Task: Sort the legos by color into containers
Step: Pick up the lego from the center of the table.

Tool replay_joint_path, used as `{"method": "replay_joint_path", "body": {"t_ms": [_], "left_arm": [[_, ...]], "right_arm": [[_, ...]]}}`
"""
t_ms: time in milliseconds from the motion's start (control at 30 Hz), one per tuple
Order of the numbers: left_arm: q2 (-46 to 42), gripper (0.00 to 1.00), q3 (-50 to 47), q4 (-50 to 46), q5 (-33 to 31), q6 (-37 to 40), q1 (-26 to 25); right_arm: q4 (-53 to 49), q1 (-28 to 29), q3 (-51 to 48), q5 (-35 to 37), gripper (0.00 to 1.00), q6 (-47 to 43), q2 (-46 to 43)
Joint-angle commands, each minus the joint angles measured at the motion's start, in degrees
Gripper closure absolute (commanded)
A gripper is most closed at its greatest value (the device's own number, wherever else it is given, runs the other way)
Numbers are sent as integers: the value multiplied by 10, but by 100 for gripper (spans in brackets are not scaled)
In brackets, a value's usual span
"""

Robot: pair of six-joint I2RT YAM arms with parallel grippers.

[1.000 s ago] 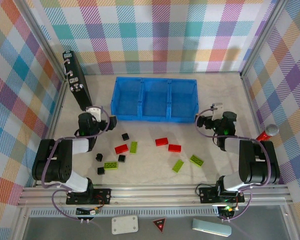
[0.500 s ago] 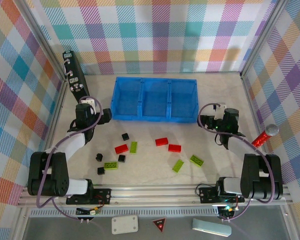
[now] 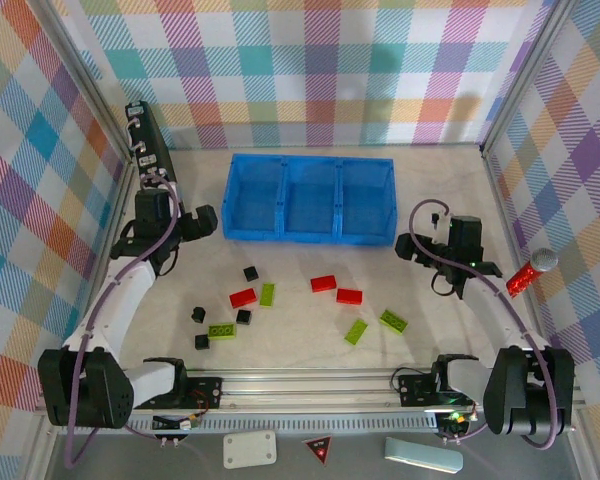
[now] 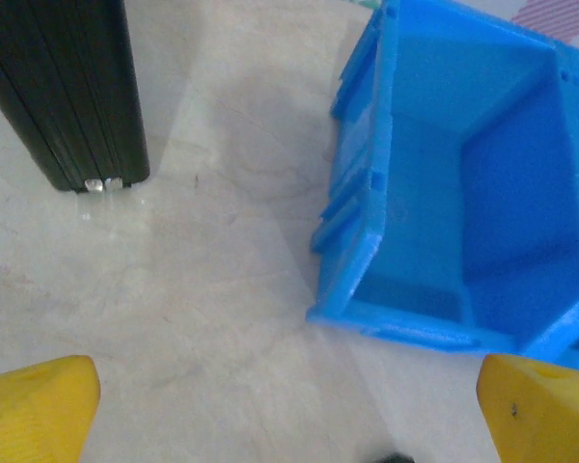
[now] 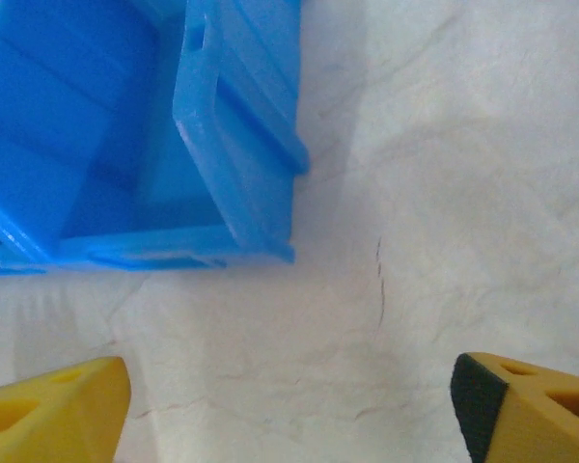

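At the far left of the table [image 3: 460,190], the black case [image 3: 150,160] stands along the wall. Near it the left gripper [image 3: 204,220] hovers off the left near corner of the blue tray [image 3: 280,236], yellow fingers [image 4: 39,405] spread wide with nothing between them. The tray lies across the far middle, its three compartments side by side. All the legos lie on the table, nearer than the tray. Four black cubes [image 3: 198,314] sit at the left, around a red brick [image 3: 243,297] with a green brick [image 3: 267,293] just beside it. Two more red ones lie in the middle, two more green ones farther right. Off the tray's right near corner the right gripper [image 3: 407,248] hovers, fingers well apart and holding nothing.
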Motion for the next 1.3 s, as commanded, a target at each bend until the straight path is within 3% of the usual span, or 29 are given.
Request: {"method": "replay_joint_path", "body": {"t_ms": [0,233,567,933,1267], "left_arm": [[-10,0,48,-123,23,8,-6],[-20,0,50,-119,-10,82,-6],[-17,0,12,-82,6,92,-7],[-18,0,13,-77,-15,93,-7],[-7,0,16,-82,-19,90,-11]], "right_arm": [[-93,10,29,-25,20,79,-2],[-189,80,69,7,26,129,33],[-287,232,127,95,28,191,87],[-338,357,182,181,20,265,165],[-360,425,242,222,14,314,250]]}}
